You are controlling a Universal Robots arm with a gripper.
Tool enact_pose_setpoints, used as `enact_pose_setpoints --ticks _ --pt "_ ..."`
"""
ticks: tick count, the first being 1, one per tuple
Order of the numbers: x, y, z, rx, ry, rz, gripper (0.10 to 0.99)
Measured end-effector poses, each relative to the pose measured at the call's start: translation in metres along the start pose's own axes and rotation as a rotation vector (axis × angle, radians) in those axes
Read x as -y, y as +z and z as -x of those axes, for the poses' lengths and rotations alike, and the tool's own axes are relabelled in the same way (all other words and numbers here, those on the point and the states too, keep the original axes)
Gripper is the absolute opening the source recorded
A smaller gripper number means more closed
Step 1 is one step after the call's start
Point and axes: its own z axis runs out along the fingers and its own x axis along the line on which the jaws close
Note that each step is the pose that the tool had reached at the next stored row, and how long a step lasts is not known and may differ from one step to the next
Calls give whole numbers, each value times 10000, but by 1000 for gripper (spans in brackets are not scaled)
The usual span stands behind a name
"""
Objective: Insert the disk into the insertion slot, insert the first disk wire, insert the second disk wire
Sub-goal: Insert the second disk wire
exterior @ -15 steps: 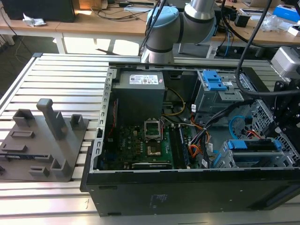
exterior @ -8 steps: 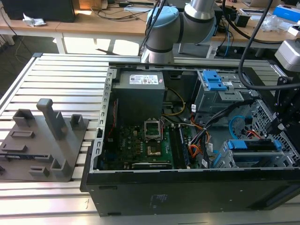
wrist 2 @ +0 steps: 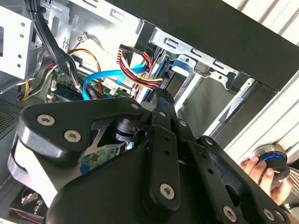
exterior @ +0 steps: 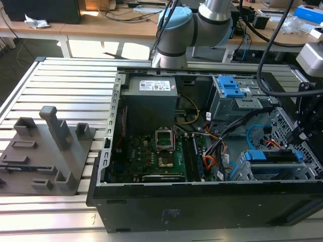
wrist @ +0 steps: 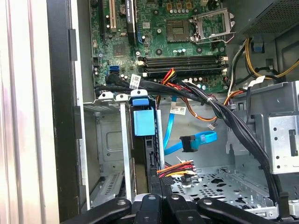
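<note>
At the exterior view's right, inside the open computer case laid on the slatted tabletop, the gripper is held just above the disk, whose blue carrier is seen seated in the grey insertion slot near the case's front corner. The gripper is pressed together. In the first wrist view the end of the disk is framed by the sheet-metal walls of the insertion slot. Just beside it a blue data cable is draped, its dark connector lying free and apart from the disk. A red, yellow and black wire bundle is gathered close to the slot, and a thick black cable bundle is strung across the case between the motherboard and the bay. In the exterior view a taller drive cage with blue latches is seen behind the slot, a power supply beside it, and a grey fixture well apart on the tabletop. In the second wrist view a person's hand is rested on a blue-ringed round object outside the case.
</note>
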Motion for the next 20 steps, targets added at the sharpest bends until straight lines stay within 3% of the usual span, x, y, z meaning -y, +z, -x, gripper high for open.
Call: enact_pose_setpoints --ticks 1,6,12,15,16,17,20 --pt "0 -1 0 0 -3 0 106" --pt "0 -1 0 -49 -1124 34 106" --pt "0 -1 0 -43 -1187 36 114" --pt "0 -1 0 -40 -1195 37 302" --pt "0 -1 1 -41 -1195 36 302" --pt "-1 0 13 -40 -1197 37 302" --pt "-20 7 208 -57 -1212 36 302"
